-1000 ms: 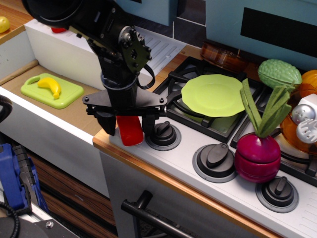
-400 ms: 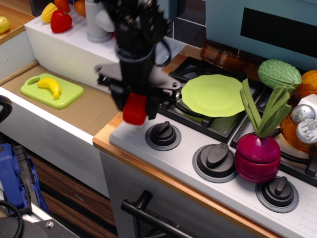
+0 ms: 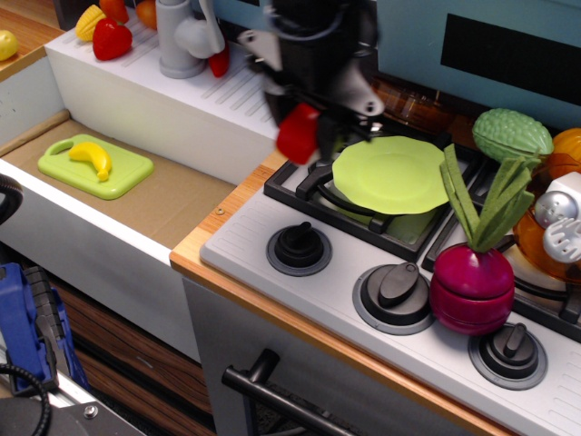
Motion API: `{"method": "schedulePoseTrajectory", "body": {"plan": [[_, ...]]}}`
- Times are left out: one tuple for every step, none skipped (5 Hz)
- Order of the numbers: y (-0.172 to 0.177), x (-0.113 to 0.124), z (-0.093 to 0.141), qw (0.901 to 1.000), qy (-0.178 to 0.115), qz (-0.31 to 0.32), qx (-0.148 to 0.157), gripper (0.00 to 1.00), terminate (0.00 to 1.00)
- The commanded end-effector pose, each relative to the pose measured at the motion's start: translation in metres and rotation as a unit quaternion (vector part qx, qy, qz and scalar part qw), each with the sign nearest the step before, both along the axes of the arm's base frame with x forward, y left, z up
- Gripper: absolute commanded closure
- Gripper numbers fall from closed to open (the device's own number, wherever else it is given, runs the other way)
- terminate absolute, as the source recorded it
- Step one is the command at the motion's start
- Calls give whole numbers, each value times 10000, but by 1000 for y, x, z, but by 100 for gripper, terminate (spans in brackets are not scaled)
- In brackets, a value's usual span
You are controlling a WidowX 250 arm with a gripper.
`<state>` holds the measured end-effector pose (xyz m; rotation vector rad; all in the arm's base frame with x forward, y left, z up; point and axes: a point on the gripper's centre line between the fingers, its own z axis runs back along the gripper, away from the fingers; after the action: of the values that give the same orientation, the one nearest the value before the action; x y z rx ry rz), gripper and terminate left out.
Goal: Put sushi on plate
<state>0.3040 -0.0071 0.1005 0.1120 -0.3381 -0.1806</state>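
Note:
My gripper is shut on the sushi, a small glossy red block, and holds it in the air above the stove's back left corner. The light-green plate lies flat on the left rear burner, just right of the sushi and below it. The gripper and arm are motion-blurred.
A green cutting board with a banana lies in the sink at left. A red pepper sits on the rack behind. A purple beet toy stands by the stove knobs. Toys crowd the right edge.
The gripper has lifted the sushi from the stove's front left corner and carried it up and to the right, toward the plate.

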Motion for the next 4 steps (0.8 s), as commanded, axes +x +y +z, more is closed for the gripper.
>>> {"method": "schedulePoseTrajectory", "body": {"plan": [[-17, 45, 13, 9984, -189, -417, -337, 100, 0], [-31, 56, 1, 9971, -266, -408, -578, 100, 0], [-33, 57, -8, 9971, -272, -361, -619, 0, 0], [-27, 58, -11, 9961, -217, -461, -720, 0, 0]]}}
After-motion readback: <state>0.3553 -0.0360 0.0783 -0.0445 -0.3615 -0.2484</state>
